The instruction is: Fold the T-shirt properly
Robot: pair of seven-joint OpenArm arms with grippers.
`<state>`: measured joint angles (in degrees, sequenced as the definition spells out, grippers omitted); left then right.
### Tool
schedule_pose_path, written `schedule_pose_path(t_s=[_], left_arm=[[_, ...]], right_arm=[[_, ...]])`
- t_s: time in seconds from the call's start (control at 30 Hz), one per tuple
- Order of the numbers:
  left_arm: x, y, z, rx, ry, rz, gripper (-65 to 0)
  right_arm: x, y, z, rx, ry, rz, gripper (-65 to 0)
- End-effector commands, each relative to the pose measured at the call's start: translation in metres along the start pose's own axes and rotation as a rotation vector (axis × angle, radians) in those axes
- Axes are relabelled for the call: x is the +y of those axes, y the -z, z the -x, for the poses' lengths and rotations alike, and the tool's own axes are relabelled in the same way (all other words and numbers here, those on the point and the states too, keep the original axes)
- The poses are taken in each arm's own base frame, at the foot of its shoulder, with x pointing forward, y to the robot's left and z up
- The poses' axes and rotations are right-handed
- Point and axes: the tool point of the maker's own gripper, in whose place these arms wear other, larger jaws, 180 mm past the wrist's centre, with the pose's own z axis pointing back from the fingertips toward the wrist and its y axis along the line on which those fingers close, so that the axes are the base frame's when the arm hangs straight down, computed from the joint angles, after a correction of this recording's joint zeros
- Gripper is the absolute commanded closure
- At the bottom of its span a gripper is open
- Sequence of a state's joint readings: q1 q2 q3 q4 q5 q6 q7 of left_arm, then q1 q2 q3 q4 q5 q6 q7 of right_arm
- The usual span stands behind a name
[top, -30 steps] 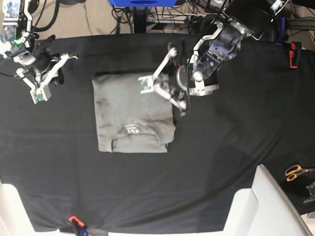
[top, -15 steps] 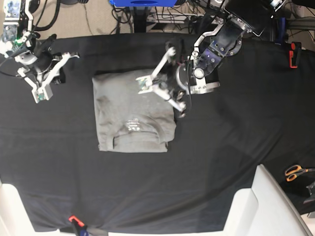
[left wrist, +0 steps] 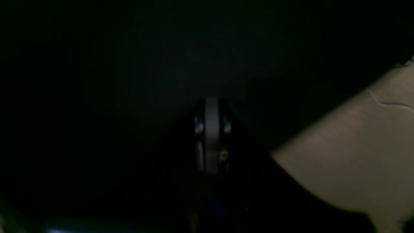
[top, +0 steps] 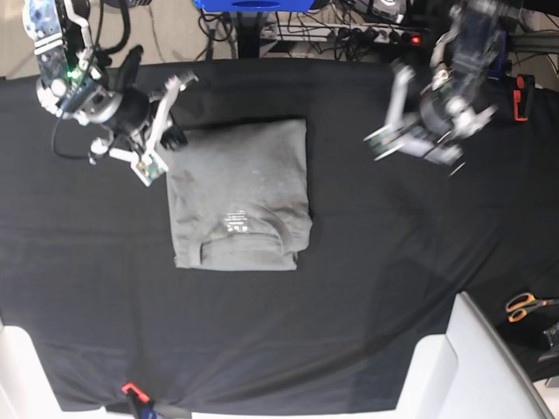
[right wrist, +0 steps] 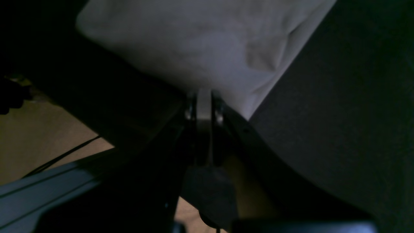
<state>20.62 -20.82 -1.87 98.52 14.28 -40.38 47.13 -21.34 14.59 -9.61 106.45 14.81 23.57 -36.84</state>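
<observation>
I saw the T-shirt (top: 238, 194) lying folded into a neat grey rectangle on the black tabletop (top: 367, 262). My right hand (top: 150, 131) hovered by its top left corner, fingers pressed together and holding nothing. My left hand (top: 410, 140) hung well apart, likewise pressed together.

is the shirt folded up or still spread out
Folded. The T-shirt lies as a compact rectangle on the black cloth, sleeves tucked in, neck label on top.
</observation>
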Motion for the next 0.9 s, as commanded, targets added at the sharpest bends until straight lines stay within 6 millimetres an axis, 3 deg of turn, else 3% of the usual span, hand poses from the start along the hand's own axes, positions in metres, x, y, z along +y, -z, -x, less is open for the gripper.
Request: schedule_pose_path(t_s=[0.0,0.1,0.17,0.27,0.37,0.53,0.7,0.77,0.87], left_arm=[[0.011,-0.006,0.002,-0.013,-0.019,-0.035,0.0],[0.012,-0.009,0.026,0.027,-0.069,-0.043,0.0],[0.009,-0.01,0.03,0.034,-0.074,-0.038,0.0],[0.002,-0.009,0.03,0.033,-0.085,-0.026,0.0],[-0.003,-0.015,0.017,-0.004,-0.089,-0.033,0.0],[-0.002,-0.02,0.014,-0.014,-0.082,-0.048,0.0],[-0.001,-0.02,0.016,-0.006,-0.084,-0.048,0.0],[-0.002,-0.019,0.017,-0.003,-0.084,-0.047,0.0],[-0.003,-0.019,0.017,-0.003,-0.083,-0.045,0.0]], right_arm=[[-0.004,-0.003,-0.011,-0.037,-0.011,0.005,-0.2],[-0.009,0.0,-0.014,-0.039,-0.011,0.011,-0.2],[-0.01,0.007,-0.015,-0.039,0.006,0.008,-0.2],[-0.01,0.016,-0.018,-0.039,0.023,-0.003,-0.2],[-0.011,0.027,-0.019,-0.034,0.023,-0.023,-0.2],[-0.016,0.043,0.006,0.027,0.062,-0.044,-0.2],[-0.021,0.054,0.049,0.055,0.178,-0.036,-0.2],[-0.023,0.053,0.055,0.061,0.198,-0.026,-0.2],[-0.023,0.046,0.044,0.026,0.179,-0.017,-0.2]])
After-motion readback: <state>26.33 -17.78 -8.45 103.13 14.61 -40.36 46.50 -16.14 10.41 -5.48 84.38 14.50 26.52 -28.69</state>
